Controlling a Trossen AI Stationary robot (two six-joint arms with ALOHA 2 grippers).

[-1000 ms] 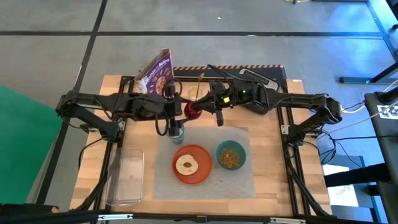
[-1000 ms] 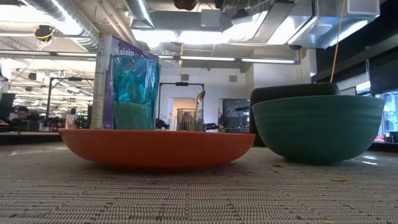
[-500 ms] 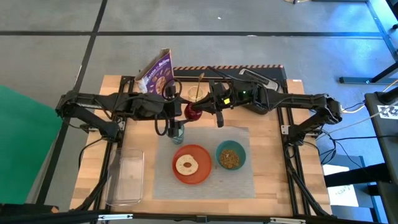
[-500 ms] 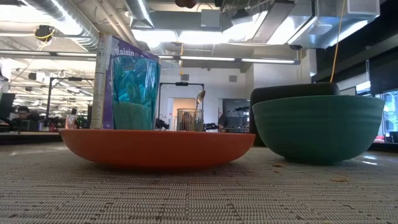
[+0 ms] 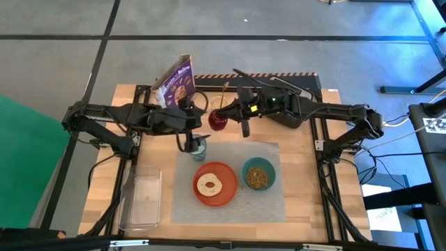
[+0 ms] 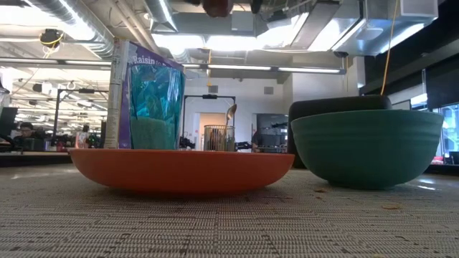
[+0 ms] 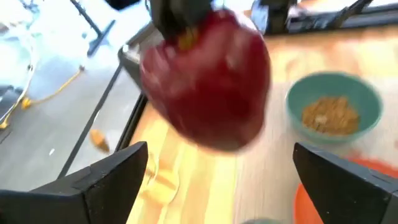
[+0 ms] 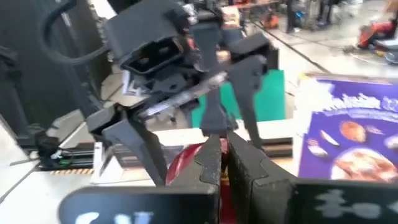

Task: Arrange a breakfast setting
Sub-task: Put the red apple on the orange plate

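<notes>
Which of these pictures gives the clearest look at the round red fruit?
The left wrist view: the round red fruit fills it, stem pinched from above. The high view shows it small, under the right gripper. The right wrist view shows a red sliver behind the fingers; the low view, almost nothing.

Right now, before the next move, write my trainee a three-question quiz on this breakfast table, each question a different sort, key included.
1. True or false: the bagel lies in the teal bowl.
2. What holds the red fruit up? A: a person's hand. B: the right claw. C: nothing, it lies on the table.
3. What does the orange plate rest on?

Key:
1. False; it lies on the orange plate.
2. B.
3. The grey placemat.
</notes>
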